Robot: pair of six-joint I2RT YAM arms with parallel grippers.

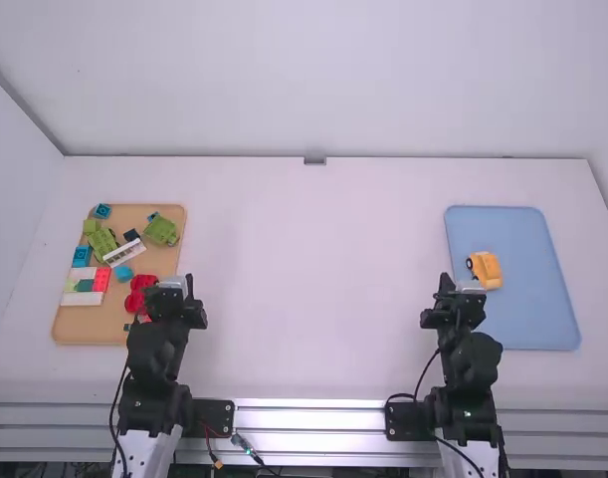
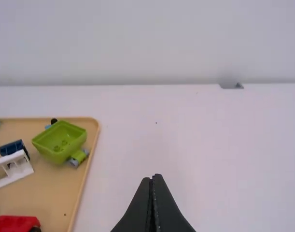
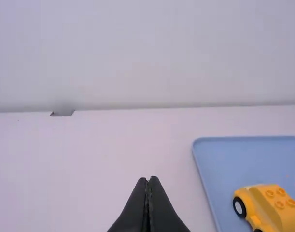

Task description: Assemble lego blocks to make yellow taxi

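High view gives us the blue tray [image 1: 547, 309] on the right side of the white table [image 1: 313, 299], with the yellow toy car [image 1: 488, 270] lying on it, toward the tray's left edge. We see the right gripper [image 1: 459, 299] at the near part of that same left edge. Well apart to the left of the blue tray lies the tan tray [image 1: 83, 327], and the left gripper [image 1: 168, 299] is at the tan tray's near corner on the side facing the blue one.

Right wrist view lets us see four studs on the car's top and a black wheel [image 3: 239, 207] at its side. The right gripper's fingers meet in a narrow point, with nothing between them.

Left wrist view shows us the left gripper's fingers pressed together too, holding nothing. On the tan tray, left of the blue tray, we see a green open-topped piece [image 2: 59, 140], a white piece with openings [image 2: 21, 169], a dark blue block [image 2: 11, 147] and a red piece [image 2: 14, 224].
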